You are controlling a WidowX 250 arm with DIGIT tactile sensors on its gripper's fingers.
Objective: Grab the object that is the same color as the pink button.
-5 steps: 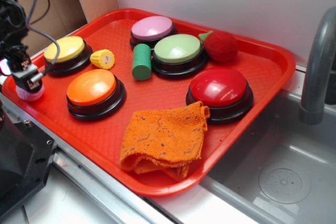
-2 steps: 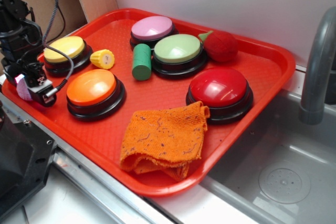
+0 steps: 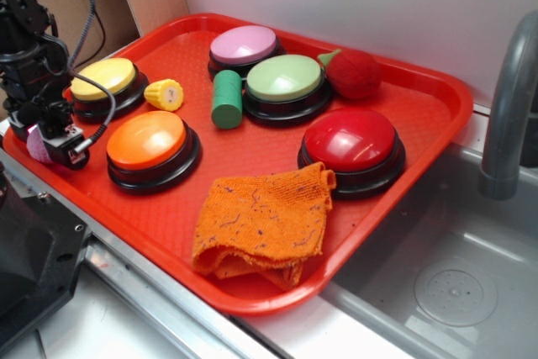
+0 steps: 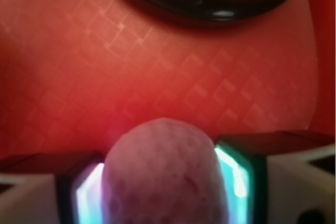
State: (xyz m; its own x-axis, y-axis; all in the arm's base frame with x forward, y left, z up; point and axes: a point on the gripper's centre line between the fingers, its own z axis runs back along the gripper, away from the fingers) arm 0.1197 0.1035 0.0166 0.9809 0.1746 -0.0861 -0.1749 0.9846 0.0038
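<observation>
The object, a small pink knobbly ball, lies at the red tray's near-left corner, left of the orange button. My gripper is down over it. In the wrist view the ball fills the gap of my gripper, and both fingers press on its sides, so it is shut on the ball. The pink button, pale pink on a black base, stands at the tray's far side, well away from the gripper.
On the tray stand a yellow button, green button and red button. Among them lie a green cylinder, a small yellow piece, a dark red knitted toy and an orange cloth. A faucet and sink are at right.
My gripper came down from above the pink ball and now sits around it, jaws closed against its sides. Nothing else on the tray moved.
</observation>
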